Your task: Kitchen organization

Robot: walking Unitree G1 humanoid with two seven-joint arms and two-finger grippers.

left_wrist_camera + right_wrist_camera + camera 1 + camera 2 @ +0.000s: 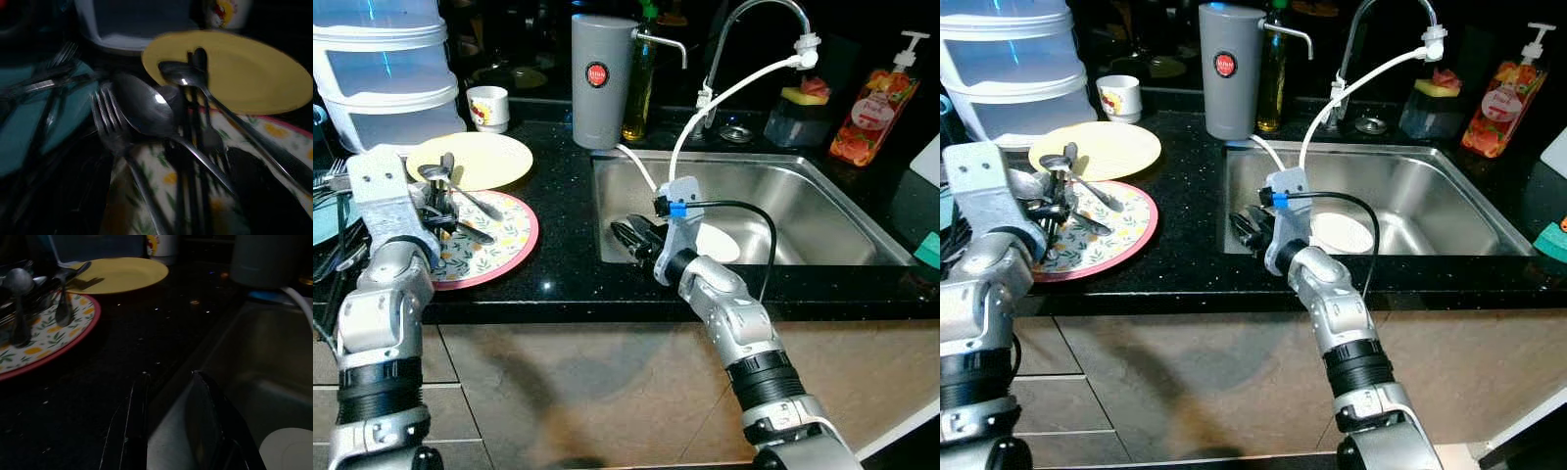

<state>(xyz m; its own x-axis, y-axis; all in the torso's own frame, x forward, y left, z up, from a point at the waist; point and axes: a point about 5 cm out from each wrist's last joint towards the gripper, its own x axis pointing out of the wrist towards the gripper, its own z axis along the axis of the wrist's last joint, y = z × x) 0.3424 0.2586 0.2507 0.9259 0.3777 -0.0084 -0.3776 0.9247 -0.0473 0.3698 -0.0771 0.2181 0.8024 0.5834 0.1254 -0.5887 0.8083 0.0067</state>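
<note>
Left tool (438, 211) on cutlery (161, 117) over floral plate (504, 250), left on counter (563, 196); grip state unclear. Right tool (636, 238) open, empty, at sink (822, 206) near-left edge. Advice: lift spoons together, level, clear of yellow plate (489, 157).

Head views were lit fairly bright from above, with glare on the sink (822, 211); both wrist views were left dim, the left one blurred.
</note>
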